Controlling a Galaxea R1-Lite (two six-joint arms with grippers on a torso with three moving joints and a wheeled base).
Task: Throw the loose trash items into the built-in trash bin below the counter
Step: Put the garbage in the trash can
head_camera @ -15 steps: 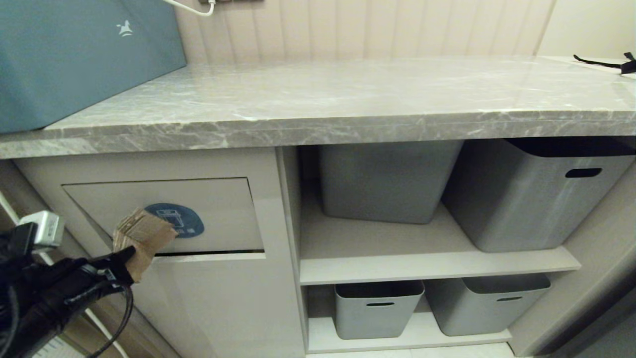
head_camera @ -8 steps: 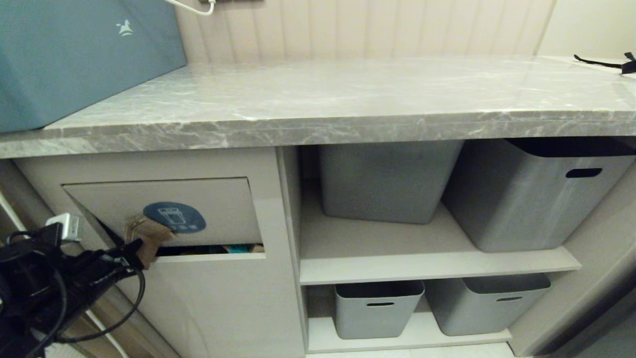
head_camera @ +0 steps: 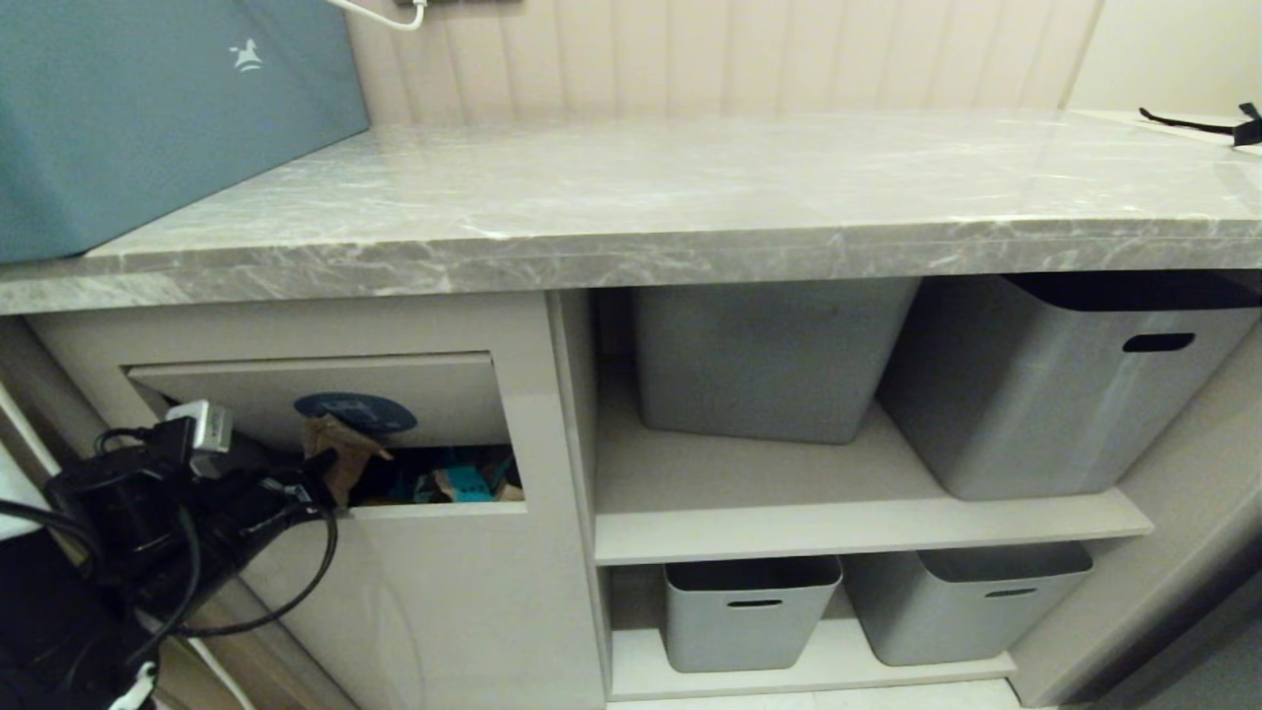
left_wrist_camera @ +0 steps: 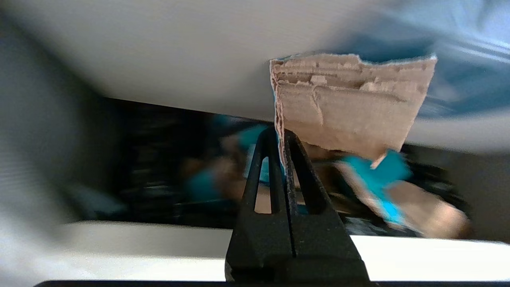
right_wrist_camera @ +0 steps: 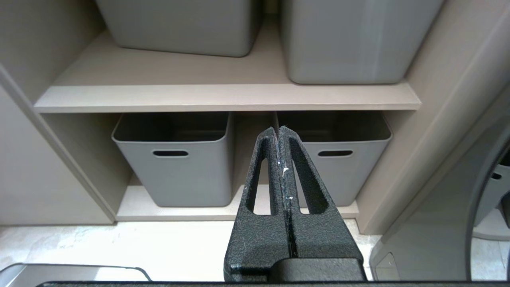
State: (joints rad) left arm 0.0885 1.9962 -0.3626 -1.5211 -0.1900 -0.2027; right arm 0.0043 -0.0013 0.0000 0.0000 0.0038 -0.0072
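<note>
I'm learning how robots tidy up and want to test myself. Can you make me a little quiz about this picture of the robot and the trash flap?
1. True or false: the flap of the built-in trash bin is pushed inward right now.
2. What is the left gripper pinching? A) a grey storage bin B) a cardboard scrap C) a cable
3. Fill in: the right gripper is shut and holds ____.

Key
1. True: the flap is tilted in and trash shows in the dark gap below it.
2. B: the cardboard scrap, brown and torn, sits at the bin's opening.
3. Nothing: it points at the lower grey storage bins.
</note>
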